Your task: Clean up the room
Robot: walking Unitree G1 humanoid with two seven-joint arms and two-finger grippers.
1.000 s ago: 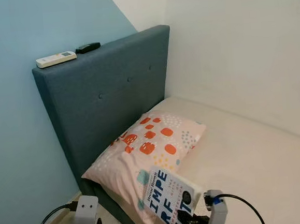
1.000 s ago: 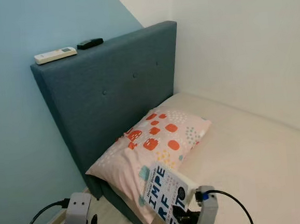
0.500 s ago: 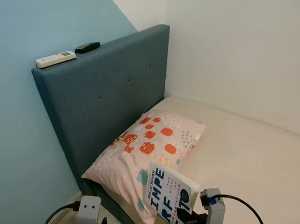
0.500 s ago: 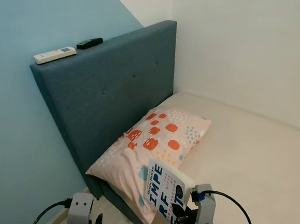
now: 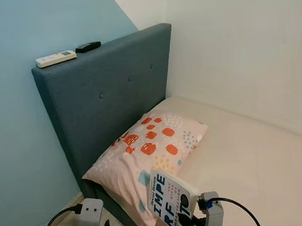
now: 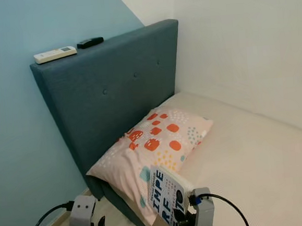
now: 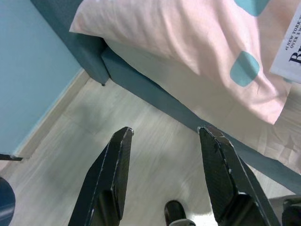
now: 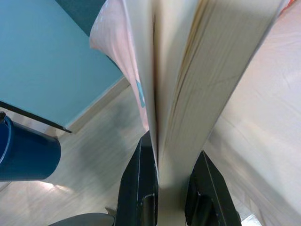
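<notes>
A white paperback book (image 5: 170,200) with big blue letters stands upright at the bottom of the eye views, in front of the pillow's near end. My right gripper (image 8: 168,165) is shut on the book (image 8: 188,80), one black finger on each side of its page block. My left gripper (image 7: 164,139) hangs low beside the bed frame, open, with nothing between its fingers (image 7: 117,160). The pink pillow (image 5: 148,150) with orange and teal spots lies against the blue headboard (image 5: 107,90).
A white remote (image 5: 55,58) and a black remote (image 5: 87,47) lie on top of the headboard. The cream mattress (image 5: 248,157) stretches right toward the white wall. Pale wood floor (image 7: 94,155) runs beside the bed. A blue round container (image 8: 26,155) stands by the blue wall.
The book in my right gripper has sunk a little lower in the view and turned slightly. The left arm has shifted slightly right.
</notes>
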